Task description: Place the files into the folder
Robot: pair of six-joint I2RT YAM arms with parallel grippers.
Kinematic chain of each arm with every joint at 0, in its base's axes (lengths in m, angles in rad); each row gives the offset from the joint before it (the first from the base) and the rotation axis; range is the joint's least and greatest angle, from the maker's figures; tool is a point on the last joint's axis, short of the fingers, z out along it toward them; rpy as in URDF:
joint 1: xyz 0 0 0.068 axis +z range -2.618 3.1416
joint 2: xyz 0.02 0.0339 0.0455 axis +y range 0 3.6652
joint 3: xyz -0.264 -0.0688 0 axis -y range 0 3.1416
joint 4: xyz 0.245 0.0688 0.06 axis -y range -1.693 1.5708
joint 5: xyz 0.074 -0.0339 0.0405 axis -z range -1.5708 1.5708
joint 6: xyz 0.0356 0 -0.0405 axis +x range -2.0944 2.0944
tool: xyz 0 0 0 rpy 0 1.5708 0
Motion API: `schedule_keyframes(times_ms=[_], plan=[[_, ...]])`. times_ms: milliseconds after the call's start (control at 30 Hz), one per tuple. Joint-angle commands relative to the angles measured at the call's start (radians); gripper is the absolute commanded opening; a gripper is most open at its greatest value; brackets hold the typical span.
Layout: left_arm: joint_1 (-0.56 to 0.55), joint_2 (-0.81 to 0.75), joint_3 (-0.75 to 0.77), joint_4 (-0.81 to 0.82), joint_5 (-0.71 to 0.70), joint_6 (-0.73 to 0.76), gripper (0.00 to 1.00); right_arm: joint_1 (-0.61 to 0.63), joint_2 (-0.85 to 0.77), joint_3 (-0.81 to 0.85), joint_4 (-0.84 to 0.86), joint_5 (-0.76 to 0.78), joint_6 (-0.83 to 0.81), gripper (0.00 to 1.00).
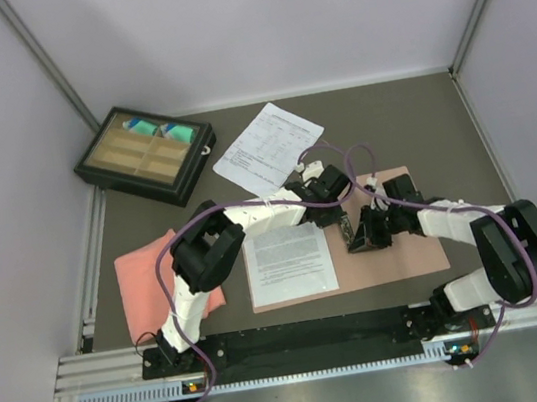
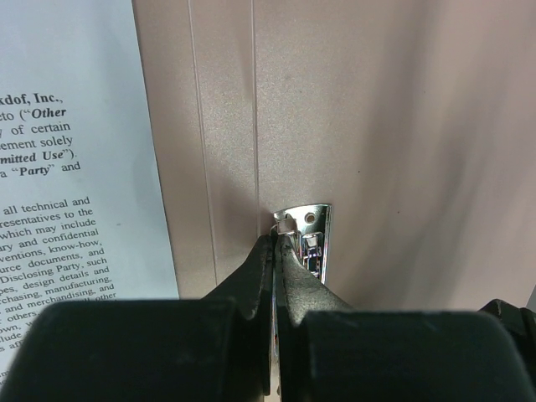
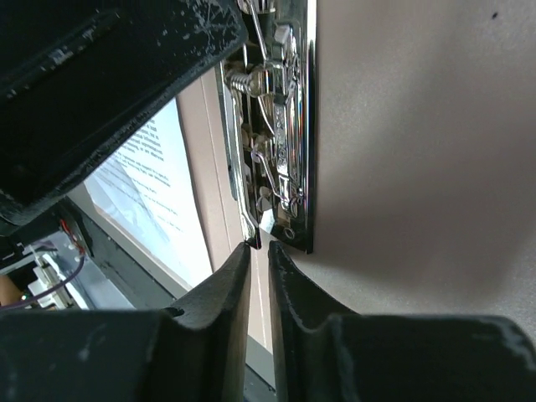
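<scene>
On the dense-text sheet under my left wrist I read "kdof, Inc.,", "Other", "mitted Use", "Party", "all technical and" and "Disclosing Party"; the table-layout sheet is printed too small to read.

A salmon-pink folded cloth is laid at the left of the grey-brown table. A shallow black tray with tan compartments is set at the far left corner, teal-and-white items held in its far compartments.
</scene>
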Motion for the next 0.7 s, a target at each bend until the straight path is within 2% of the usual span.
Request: schedule_keyframes(times_ms=[0, 300, 667], plan=[[0.002, -0.010, -0.034, -0.043, 0.011, 0.028, 0.00, -0.005, -0.002, 0.046, 0.061, -0.012, -0.007, 0.16], [0.002, -0.009, -0.038, -0.041, 0.017, 0.037, 0.00, -0.005, 0.014, 0.077, 0.053, 0.004, -0.012, 0.15], [0.004, -0.023, -0.058, -0.030, 0.031, 0.042, 0.00, -0.005, 0.047, 0.065, 0.061, 0.002, -0.022, 0.00]])
